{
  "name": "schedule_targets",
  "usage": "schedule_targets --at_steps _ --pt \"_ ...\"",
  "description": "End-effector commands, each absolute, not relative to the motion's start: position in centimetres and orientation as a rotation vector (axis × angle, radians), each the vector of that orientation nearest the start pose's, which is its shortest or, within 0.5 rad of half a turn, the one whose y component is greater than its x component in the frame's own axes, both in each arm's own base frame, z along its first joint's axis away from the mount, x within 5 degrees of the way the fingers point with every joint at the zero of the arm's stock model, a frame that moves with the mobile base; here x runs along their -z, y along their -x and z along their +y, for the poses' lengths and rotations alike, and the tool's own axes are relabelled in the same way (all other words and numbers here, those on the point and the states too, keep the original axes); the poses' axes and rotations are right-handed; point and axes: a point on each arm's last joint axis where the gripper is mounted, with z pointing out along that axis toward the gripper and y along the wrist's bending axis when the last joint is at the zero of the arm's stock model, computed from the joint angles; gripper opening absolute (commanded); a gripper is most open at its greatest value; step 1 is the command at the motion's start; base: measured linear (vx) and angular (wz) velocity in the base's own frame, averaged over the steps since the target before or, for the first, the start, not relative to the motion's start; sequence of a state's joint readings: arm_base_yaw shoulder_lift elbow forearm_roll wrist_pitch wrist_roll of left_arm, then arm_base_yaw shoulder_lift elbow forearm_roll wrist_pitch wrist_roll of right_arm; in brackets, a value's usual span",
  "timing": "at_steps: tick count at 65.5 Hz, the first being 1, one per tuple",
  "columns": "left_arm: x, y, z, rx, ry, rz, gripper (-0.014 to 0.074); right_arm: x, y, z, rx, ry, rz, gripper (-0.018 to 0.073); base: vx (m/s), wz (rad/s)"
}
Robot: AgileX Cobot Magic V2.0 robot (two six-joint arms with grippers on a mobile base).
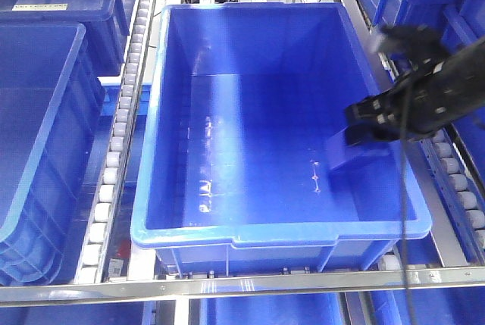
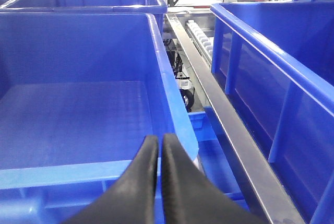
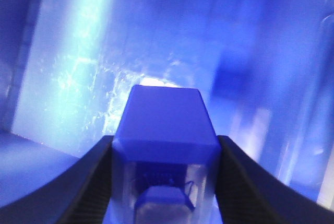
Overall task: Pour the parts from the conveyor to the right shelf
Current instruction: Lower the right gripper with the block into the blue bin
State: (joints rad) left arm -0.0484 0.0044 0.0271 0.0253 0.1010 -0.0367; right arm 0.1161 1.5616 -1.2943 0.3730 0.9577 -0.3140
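- Roller shelf (image 1: pixel 121 124) background, blue crates in rows, one big crate (image 1: pixel 273 226) centre.
- Right hand (image 3: pixel 164 182) clamped on a blue part (image 3: pixel 164 117), low inside that crate near its right wall.
- Left hand (image 2: pixel 159 153) closed, empty, parked over neighbouring crate rim (image 2: pixel 78 174).
- Best move, I'd say: lower close to the floor, then open, so the part won't bounce.
- Far-left crate label (image 1: pixel 38 7) unreadable.

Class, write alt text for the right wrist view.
The right gripper clamps a small blue block between its black fingers, held inside a large blue crate whose blurred, glare-lit inner surfaces fill the background.
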Motion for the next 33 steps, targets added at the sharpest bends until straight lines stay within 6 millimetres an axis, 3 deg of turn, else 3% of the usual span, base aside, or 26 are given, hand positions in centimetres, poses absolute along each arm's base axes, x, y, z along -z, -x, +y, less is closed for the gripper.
schedule_targets --at_steps 1,10,24,33 --pt "-20.9 -5.8 -0.3 0.064 -0.021 1.532 -0.0006 -31.8 -32.9 6.9 -0.453 0.350 2.523 -0.0004 0.00 0.00" --pt "-20.9 -5.8 -0.3 0.064 -0.021 1.532 -0.0006 -31.3 -33.9 8.4 -0.433 0.405 2.534 -0.0003 0.00 0.00" --pt "-20.9 -5.8 -0.3 0.064 -0.021 1.532 -0.0006 -30.5 -36.2 12.5 -0.345 0.488 2.580 -0.0003 0.00 0.00" --pt "-20.9 -5.8 -0.3 0.064 -0.021 1.532 -0.0006 -29.5 -38.2 13.7 -0.352 0.522 2.645 -0.0003 0.00 0.00"
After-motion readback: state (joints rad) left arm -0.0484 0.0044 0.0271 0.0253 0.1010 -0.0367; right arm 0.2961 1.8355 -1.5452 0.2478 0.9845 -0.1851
